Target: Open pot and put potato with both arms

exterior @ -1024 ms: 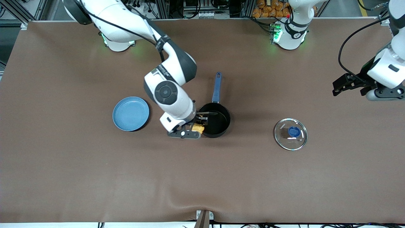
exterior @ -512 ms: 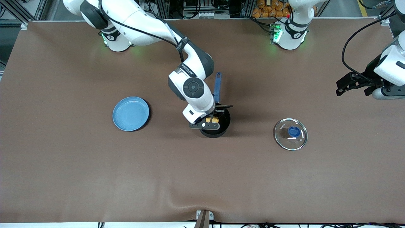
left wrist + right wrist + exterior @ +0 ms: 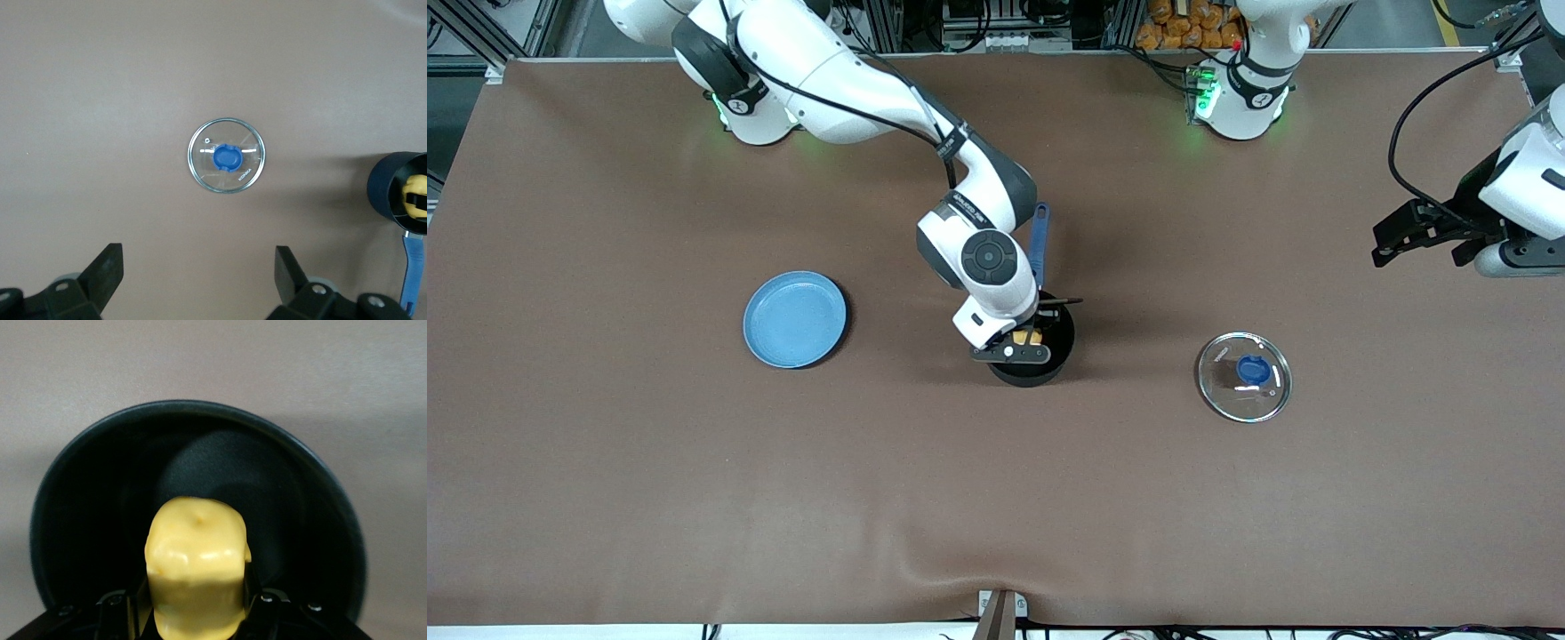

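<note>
Landmark: the pot (image 3: 1040,348), lid off, near the middle of the table (image 3: 996,498), its blue handle (image 3: 1039,242) pointing toward the robots' bases.
Glass lid (image 3: 1244,376): flat on the table with the knob up, a little nearer the front camera than the pot, toward the left arm's end, well apart from the pot.
Blue plate (image 3: 794,318): level with the pot, toward the right arm's end, apart from it.
Potato (image 3: 1024,338): clenched in the right gripper (image 3: 1021,340), over the pot's opening.
Right gripper: jaws clamped on the potato's sides, hanging over the pot.
Left gripper (image 3: 1405,233): jaws spread wide with nothing between them; the left arm waits, high over the table toward its own end, far from the pot.
Right wrist view only: the potato (image 3: 195,568) hangs above the pot's dark bare bottom (image 3: 220,473), inside the ring of the rim.
Left wrist view only: the lid (image 3: 226,155) alone on bare cloth between the spread fingers (image 3: 107,272); the pot (image 3: 388,193) at the picture's edge with a bit of yellow in its mouth.
Front view only: the plate, both arms' reach, and the right arm's wrist covering part of the pot's rim and handle.
Open room: bare brown cloth all round the pot, widest toward the front camera.
In the way: only the right arm's own wrist, over the pot.
</note>
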Tool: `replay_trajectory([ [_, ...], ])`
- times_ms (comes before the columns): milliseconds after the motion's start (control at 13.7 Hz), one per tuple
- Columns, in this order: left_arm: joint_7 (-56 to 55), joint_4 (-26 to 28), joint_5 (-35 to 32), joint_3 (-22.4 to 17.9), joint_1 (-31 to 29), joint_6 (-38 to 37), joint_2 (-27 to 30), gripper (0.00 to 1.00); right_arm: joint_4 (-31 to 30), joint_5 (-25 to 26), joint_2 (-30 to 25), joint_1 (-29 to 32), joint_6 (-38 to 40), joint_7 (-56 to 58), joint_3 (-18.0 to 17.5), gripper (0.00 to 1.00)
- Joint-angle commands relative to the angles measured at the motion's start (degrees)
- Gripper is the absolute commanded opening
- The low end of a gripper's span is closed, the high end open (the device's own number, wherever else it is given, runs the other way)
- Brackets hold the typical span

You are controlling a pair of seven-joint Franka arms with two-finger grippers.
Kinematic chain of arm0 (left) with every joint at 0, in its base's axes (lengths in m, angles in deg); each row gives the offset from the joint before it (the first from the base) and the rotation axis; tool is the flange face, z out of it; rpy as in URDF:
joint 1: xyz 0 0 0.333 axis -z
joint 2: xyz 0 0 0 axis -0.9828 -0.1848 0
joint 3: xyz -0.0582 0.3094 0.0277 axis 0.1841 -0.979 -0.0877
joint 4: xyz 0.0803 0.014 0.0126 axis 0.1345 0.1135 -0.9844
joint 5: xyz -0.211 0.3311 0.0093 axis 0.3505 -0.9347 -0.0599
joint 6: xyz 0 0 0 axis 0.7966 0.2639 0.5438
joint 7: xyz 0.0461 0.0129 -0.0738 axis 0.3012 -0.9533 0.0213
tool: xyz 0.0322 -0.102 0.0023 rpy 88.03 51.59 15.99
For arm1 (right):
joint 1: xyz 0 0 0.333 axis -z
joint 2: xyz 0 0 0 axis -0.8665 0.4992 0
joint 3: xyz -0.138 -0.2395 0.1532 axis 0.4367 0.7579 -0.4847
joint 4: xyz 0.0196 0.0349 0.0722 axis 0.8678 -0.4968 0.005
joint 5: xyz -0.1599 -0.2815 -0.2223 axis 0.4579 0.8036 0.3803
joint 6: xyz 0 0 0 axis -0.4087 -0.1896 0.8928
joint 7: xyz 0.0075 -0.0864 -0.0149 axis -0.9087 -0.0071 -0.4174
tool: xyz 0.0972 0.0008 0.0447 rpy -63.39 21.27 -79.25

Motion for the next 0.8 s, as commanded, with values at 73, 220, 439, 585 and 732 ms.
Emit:
replay_trajectory([
  [73, 1.16, -1.09, 1.12, -12.63, 13.37, -1.70, 0.84, 1.00, 2.17, 1.31, 1.99, -1.43, -0.85, -2.12, 0.67, 0.00],
  [220, 1.16, -1.09, 1.12, -14.60, 15.42, -1.70, 0.93, 1.00, 2.17, 1.31, 2.08, -1.52, -0.94, -2.12, 0.67, 0.00],
  [439, 0.99, -1.18, 1.20, -14.25, 14.99, -1.79, 0.93, 1.00, 2.08, 1.40, 2.08, -1.87, -1.03, -2.30, 1.20, 0.92],
  [585, 0.90, -2.14, 1.20, -13.90, 14.98, -3.36, 1.02, 1.00, 2.08, 2.19, 2.08, -2.57, -1.47, -2.21, 1.99, 1.00],
  [732, 0.55, -5.21, 1.29, -14.42, 15.68, -5.47, 1.02, 1.00, 2.26, 2.19, 1.99, -2.40, -1.38, -2.21, 1.99, 1.00],
])
